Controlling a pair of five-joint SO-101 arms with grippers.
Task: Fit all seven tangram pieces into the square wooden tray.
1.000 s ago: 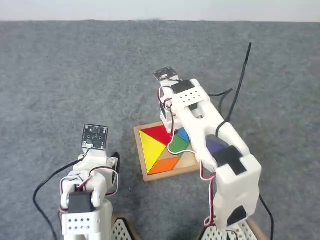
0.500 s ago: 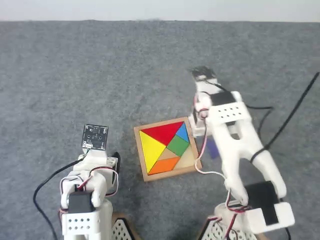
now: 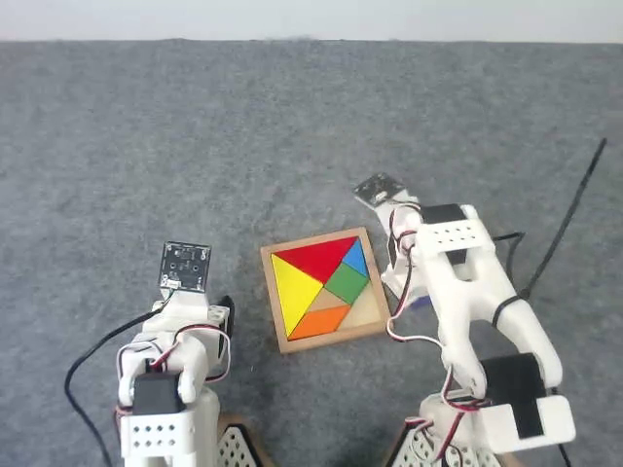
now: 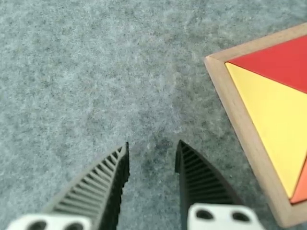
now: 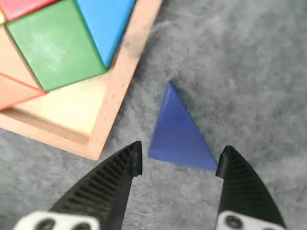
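- Right gripper (image 5: 181, 149): mine, open, nothing held. It hangs just over the loose triangle, one finger on either side of it, not touching.
- Violet triangle (image 5: 180, 132): the one piece outside the tray, flat on the grey mat (image 3: 146, 146). In the high view it lies at about 3 o'clock of the tray, near the rim but not touching it.
- Key relation: the triangle sits directly under my right gripper.
  - One short edge spans the gap between my fingers.
  - The other short edge runs roughly along the tray's rim.
  - The long edge faces away from the tray.
  - I judge that closing would pinch it near the two corners of the short edge, so I need to be well centred.
- Wooden tray (image 3: 272, 300): it holds red, yellow, green, blue and orange pieces. A pale bare patch (image 5: 62, 110) shows at the corner toward 4 o'clock, the corner closest to the triangle. I judge this to be the slot for the triangle.
- Left gripper (image 4: 152, 145): also mine, open with a narrow gap and empty. It is over bare mat at about 8 o'clock of the tray, well apart from the triangle. The right arm is far the nearer.
- Brands, labels, writing: I can read none on the pieces, tray or mat.
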